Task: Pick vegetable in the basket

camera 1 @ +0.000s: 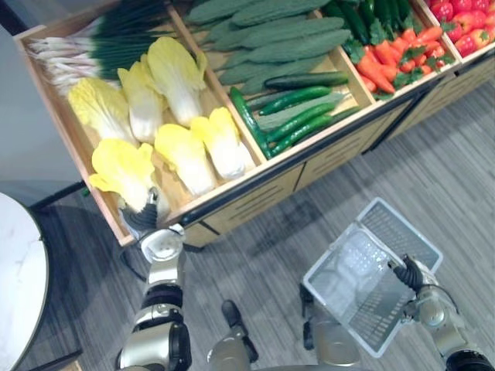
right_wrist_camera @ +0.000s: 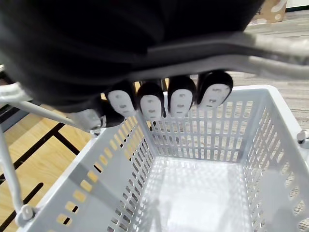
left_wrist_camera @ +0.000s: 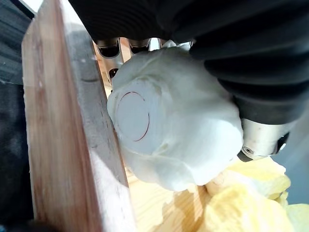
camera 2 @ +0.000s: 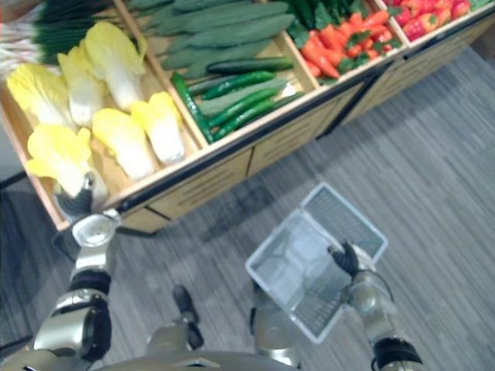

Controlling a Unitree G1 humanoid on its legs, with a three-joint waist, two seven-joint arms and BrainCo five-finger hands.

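Yellow-leaved and white at the stump, the nearest cabbage (left_wrist_camera: 169, 125) is the one being picked. It lies in the wooden bin, and the left hand (camera 1: 141, 222) has its fingers (left_wrist_camera: 108, 48) and thumb curled round the stump end. The empty basket (right_wrist_camera: 203, 140) waits well off to that hand's right.

The main risk, as I judge it, is the hold itself. The hand grips only the smooth, rounded base, while the heavy leafy head reaches out past the fingers. That weight could lever the cabbage out of the grasp on the lift. The bin's wooden wall (left_wrist_camera: 58, 145) is just beside the stump on the hand's outer side, so a lift that drifts that way may catch on the board. Loose outer leaves could also tear or snag.

Just right of the held one, two more cabbages (camera 1: 186, 158) lie close, and their leaves may be dragged along. Spring onions (camera 1: 100, 42) lie farther beyond the hand. Further right come cucumbers (camera 1: 298, 108), carrots (camera 1: 387, 66) and red peppers (camera 1: 464, 23), all clear of the path.

Between the bin and the basket there is open grey floor (camera 1: 309, 209), so a slip on the way over means a drop to the ground. The right hand (camera 1: 410, 274) has its fingers (right_wrist_camera: 181, 101) hooked over the basket's handle (right_wrist_camera: 251, 63). The basket hangs tilted from it, so a bulky cabbage might strike the rim rather than go in.
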